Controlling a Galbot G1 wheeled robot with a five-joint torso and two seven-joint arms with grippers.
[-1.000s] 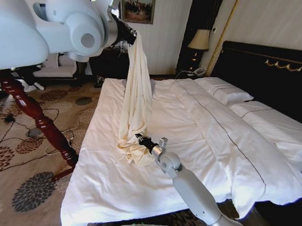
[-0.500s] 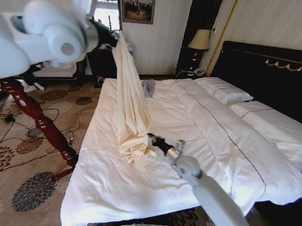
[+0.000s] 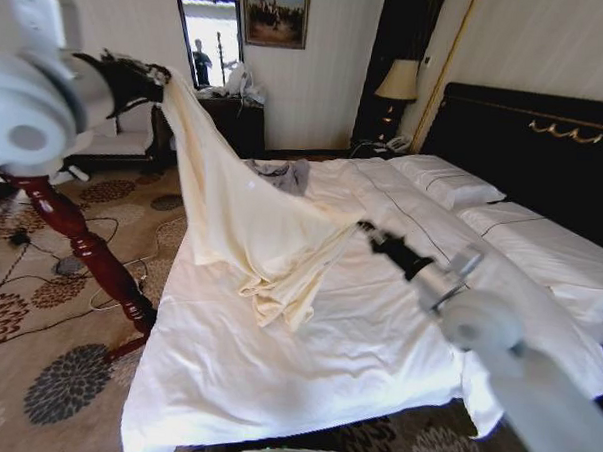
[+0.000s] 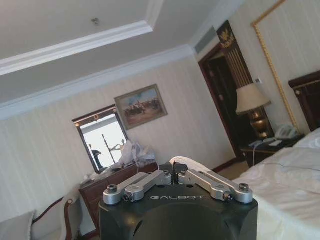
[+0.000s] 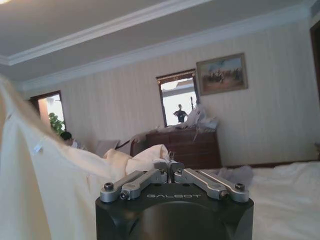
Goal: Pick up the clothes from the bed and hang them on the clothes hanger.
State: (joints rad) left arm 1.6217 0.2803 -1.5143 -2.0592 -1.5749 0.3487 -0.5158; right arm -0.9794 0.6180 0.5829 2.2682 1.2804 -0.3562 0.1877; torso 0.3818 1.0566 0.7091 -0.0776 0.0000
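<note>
Table lamp [image 3: 398, 82] (unlit), wooden pole [image 3: 76, 239].

The right gripper [image 5: 171, 166] has its jaws closed together on a bunched fold of the clothes [image 5: 60, 180], pale cream fabric that spreads away from the pinch as a broad sheet rising to one side. Beyond it lies the bed [image 5: 285, 200] with white sheets. A brown dresser [image 5: 185, 147] stands against the striped wall, under a mirror [image 5: 178, 102] and a framed painting [image 5: 221, 74].
</note>
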